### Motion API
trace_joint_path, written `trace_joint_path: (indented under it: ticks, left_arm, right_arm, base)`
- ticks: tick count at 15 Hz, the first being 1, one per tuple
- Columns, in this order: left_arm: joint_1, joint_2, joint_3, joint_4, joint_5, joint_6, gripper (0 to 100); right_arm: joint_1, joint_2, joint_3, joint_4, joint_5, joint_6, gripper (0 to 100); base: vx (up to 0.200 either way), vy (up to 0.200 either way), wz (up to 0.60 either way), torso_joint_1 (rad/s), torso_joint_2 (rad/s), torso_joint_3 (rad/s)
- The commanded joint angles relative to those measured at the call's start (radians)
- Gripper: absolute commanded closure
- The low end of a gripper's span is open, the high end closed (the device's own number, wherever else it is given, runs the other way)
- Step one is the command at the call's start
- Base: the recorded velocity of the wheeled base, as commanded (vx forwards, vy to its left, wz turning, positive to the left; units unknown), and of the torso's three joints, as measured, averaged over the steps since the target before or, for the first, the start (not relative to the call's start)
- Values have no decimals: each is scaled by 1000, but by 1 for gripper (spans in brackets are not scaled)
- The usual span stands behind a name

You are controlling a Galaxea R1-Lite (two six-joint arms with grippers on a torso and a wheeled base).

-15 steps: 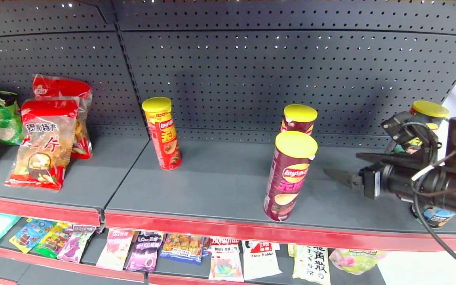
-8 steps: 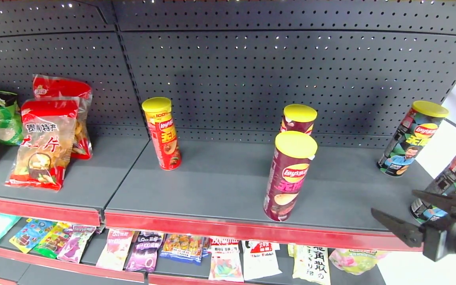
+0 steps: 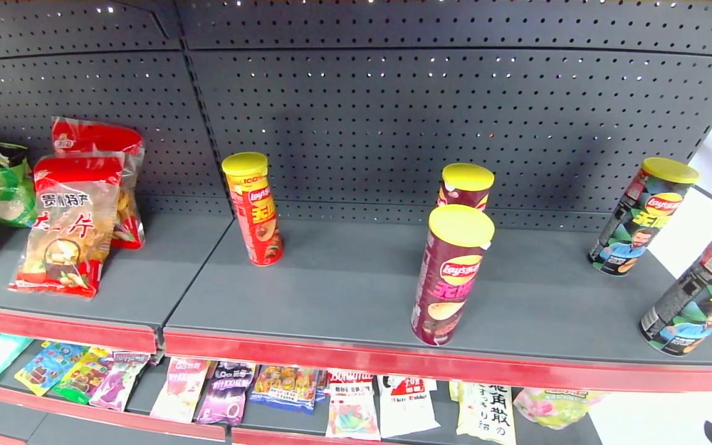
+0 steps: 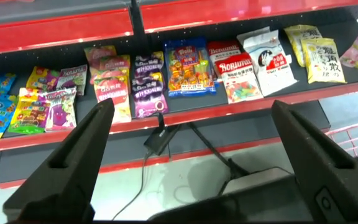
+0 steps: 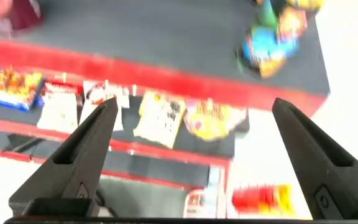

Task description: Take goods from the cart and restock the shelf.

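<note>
Since the teal can (image 3: 696, 290) stands upright at the right front corner of the shelf (image 3: 343, 290) and both the right gripper (image 5: 194, 106) and left gripper (image 4: 192, 106) hang spread and empty, the next reach to the cart should swing wide of that can.

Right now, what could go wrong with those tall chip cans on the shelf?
1. The dark can stands close to the shelf's front corner; a bump could probably tip it off.
2. The front purple can is tall and near the front edge, with another close behind; one nudge might topple both.
3. The right pincer is open out front; reaching in, it could clip the dark can.
</note>
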Motion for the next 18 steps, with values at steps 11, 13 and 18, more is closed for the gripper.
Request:
trace_joint_path:
  ticks: [11,13,18]
  left_arm:
    - [-3,34,53,-52,-6,1,0]
    - [-1,34,54,-54,-6,0,0]
    - [-1,37,54,-52,-6,-2,0]
  right_arm:
    - [-168,-152,-64,146,-165,7,0]
    - [-157,-157,-58,148,-79,12,0]
    - [-105,-200,-29,146,-49,-19,0]
  base:
    - [0,0,0,0,0,0]
    - [0,0,0,0,0,0]
    - [0,0,0,0,0,0]
